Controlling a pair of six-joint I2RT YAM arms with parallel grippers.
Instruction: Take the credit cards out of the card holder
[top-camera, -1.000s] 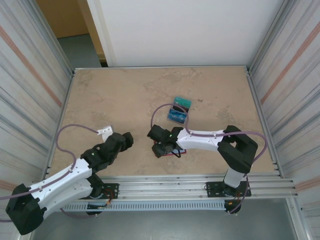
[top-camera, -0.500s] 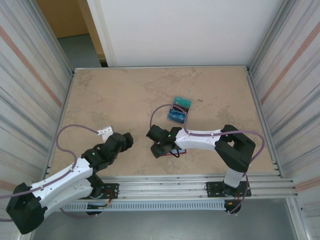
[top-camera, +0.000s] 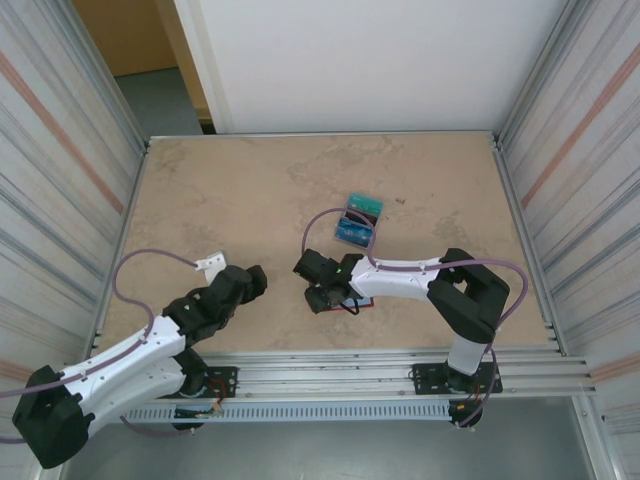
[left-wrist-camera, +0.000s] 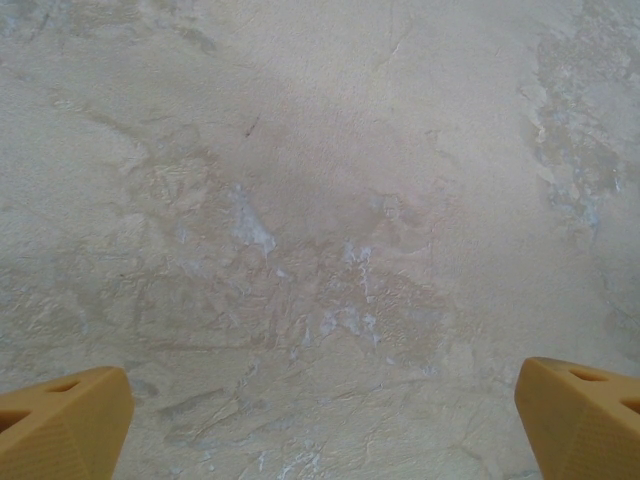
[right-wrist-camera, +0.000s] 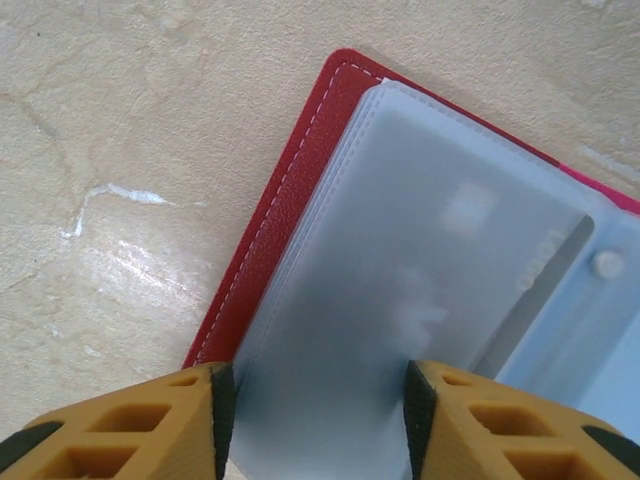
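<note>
Right gripper (right-wrist-camera: 318, 400) low over open card holder (right-wrist-camera: 268, 225) by near edge of table (top-camera: 250, 190). Jaws half narrow over cloudy pocket; cannot tell if pinching. Probably after card inside. Something teal, black and blue lies, mid-table. Left gripper (left-wrist-camera: 320, 425) wide, empty, off to side.
</note>
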